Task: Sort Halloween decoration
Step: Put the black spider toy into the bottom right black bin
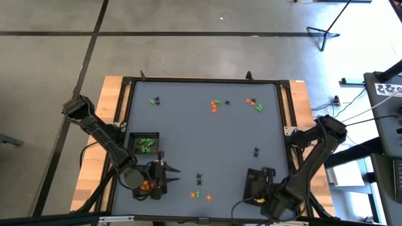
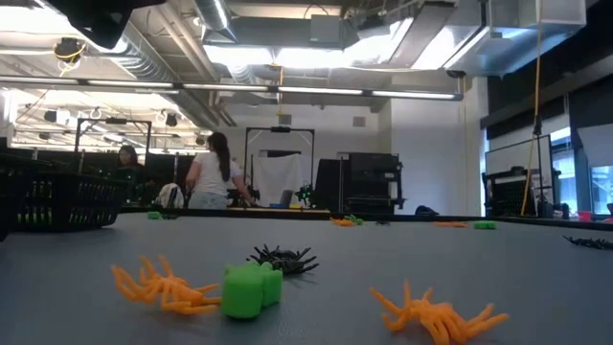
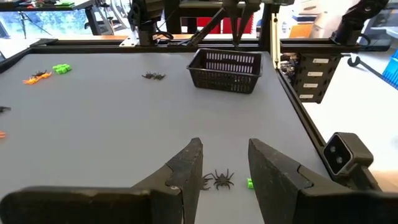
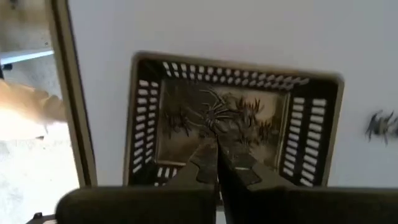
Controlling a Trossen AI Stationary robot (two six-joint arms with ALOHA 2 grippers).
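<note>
Our right gripper [image 4: 217,163] — fingers pressed together — hovers over the spider-filled tray [image 4: 311,124]; our left gripper [image 3: 224,171] waits, fingers apart.

On the flat grey surface [image 1: 201,144] there are three black mesh plastic trays. One tray [image 1: 146,144] stands near the left edge and holds small green trinkets [image 1: 147,145]. Just in front of it, a second tray [image 1: 147,184] holds orange trinkets [image 1: 146,184], with the left claw [image 1: 168,169] beside it. The third tray [image 1: 258,182] stands near the front right corner, with black spider trinkets [image 4: 214,118] in it and the right claw [image 4: 216,163] above it. Loose trinkets lie along the far side [image 1: 215,105] and between the front trays [image 1: 200,194].
</note>
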